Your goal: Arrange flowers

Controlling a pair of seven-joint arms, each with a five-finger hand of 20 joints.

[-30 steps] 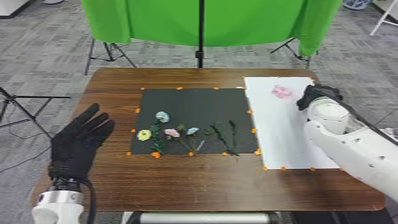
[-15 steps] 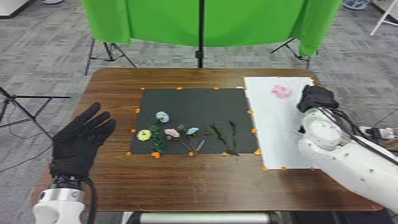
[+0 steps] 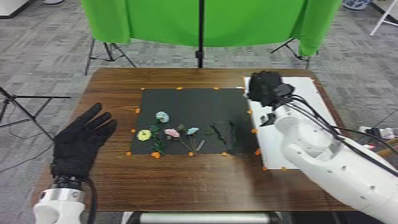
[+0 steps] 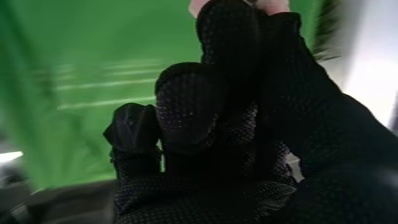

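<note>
The right hand [image 3: 266,89] had its fingers and thumb pinched on the pink flower [image 4: 274,6], over the white sheet [image 3: 309,94], and its arm hid some sheet. More flowers [image 3: 144,135] lay on the black mat [image 3: 191,107]. The left hand [image 3: 78,142] had straight fingers.

No legible text, label, brand, number or sign found.
</note>
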